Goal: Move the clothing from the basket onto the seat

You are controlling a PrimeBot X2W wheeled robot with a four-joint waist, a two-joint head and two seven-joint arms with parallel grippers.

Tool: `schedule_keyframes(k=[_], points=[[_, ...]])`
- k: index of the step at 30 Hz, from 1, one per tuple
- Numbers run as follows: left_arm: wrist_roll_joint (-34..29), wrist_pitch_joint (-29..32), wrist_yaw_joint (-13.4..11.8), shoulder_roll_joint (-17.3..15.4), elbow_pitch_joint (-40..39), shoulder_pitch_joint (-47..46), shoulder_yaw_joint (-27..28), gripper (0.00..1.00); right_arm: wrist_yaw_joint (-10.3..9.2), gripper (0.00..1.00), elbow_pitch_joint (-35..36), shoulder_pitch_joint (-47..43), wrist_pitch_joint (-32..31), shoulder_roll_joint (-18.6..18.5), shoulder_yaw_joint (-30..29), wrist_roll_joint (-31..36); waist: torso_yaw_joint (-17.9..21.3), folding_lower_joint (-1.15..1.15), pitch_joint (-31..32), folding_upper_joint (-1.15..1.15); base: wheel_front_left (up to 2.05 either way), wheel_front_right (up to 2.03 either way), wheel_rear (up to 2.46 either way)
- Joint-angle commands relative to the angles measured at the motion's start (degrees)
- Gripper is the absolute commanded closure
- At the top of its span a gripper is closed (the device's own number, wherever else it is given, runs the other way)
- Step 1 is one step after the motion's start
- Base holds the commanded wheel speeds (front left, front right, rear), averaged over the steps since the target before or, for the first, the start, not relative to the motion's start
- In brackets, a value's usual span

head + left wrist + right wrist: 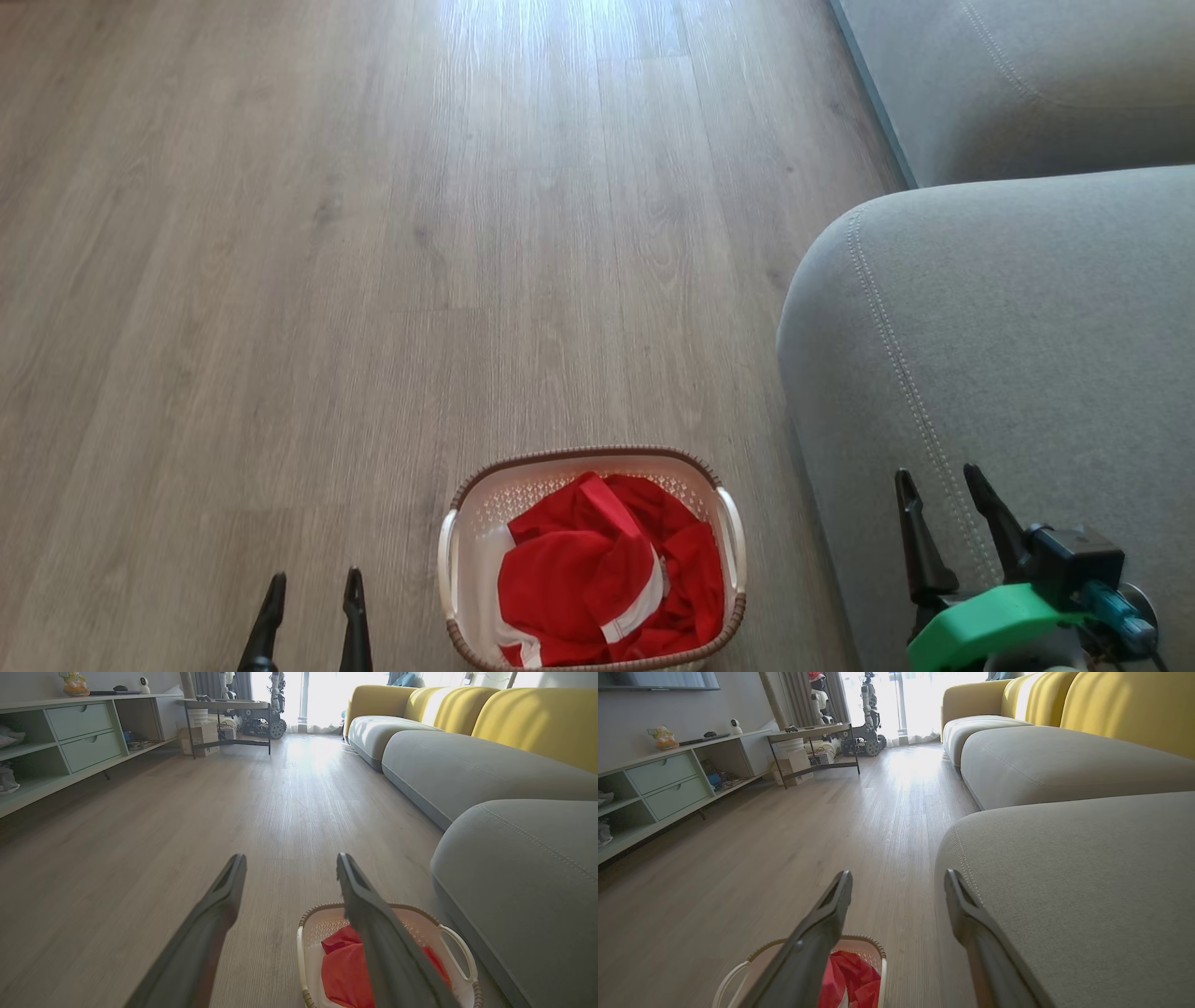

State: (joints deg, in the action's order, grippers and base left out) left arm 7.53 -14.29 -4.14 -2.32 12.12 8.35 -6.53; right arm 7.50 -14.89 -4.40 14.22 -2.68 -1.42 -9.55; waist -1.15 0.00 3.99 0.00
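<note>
Clothing (597,579) lies bunched inside the basket (579,455) on the floor (373,280), just left of the seat (1008,327). Left gripper (315,575) and right gripper (936,472): fingers spread wide, holding nothing.

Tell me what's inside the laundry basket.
Crumpled red garments with white trim fill the laundry basket. A strip of its pale inner wall shows on the left; anything beneath the pile is covered.
</note>
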Motion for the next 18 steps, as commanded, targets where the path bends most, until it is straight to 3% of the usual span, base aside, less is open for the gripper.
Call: schedule_keyframes(k=[1,18], points=[[0.5,-0.7,-0.8,-0.6,-1.3,-1.6,1.6,0.00,-0.01,0.00,1.5,1.4,0.8,-0.2,1.4,0.3,0.0,0.00,0.0,0.00,0.00,0.00,0.00],[1.0,-0.7,-1.0,-0.6,-1.0,-1.9,1.2,0.00,-0.01,0.00,1.1,1.7,0.8,-0.2,1.3,0.2,-0.1,0.00,-0.3,0.00,0.00,0.00,0.00]])
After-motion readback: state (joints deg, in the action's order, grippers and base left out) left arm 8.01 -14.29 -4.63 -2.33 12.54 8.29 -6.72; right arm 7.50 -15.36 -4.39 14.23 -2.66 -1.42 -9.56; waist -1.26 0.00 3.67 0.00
